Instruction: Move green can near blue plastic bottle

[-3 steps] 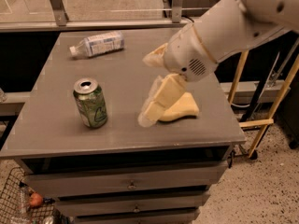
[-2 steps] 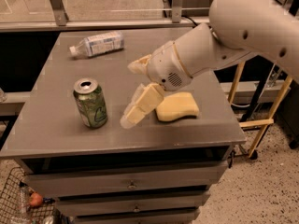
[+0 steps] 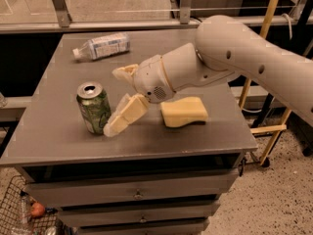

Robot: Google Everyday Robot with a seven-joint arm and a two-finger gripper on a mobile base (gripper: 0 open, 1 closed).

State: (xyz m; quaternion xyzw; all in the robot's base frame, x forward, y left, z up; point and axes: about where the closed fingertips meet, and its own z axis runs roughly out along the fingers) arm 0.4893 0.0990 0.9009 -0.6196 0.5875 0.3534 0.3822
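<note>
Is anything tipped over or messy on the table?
Yes: the blue plastic bottle lies on its side near the far edge of the table. The green can stands upright, with the open pincer right beside it. Nothing looks spilled.

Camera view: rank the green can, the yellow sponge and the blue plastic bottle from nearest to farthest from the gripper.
The gripper is over the middle of the table, jaws open.
1. green can: right beside it, toward picture-left.
2. yellow sponge: picture-right, beside its wrist.
3. blue plastic bottle: lying on its side at the back.
</note>
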